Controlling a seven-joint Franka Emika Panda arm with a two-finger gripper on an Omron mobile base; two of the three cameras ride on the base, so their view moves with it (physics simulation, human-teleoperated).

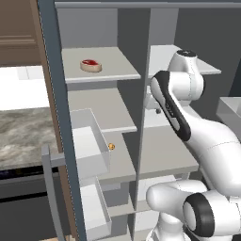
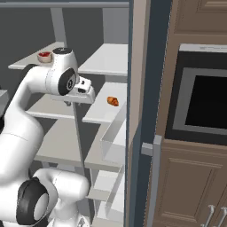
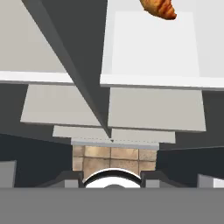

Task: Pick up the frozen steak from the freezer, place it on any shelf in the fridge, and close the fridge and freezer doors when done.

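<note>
Upper left of the left base view, the frozen steak (image 1: 91, 65) lies on the freezer's top shelf (image 1: 117, 70), above and left of the pincer (image 1: 157, 109), which hangs near the central divider; whether its jaws are parted or hold anything I cannot tell.

Brown wooden cabinets (image 2: 190, 177), black oven (image 2: 204, 104), perhaps marble counter (image 1: 23, 134).

Non-task items before me: a brown croissant (image 3: 158, 8), a small orange item (image 1: 111, 146), a built-in black oven (image 2: 201, 104), brown wooden cabinets (image 2: 188, 177), a marbled grey counter (image 1: 23, 134).
</note>
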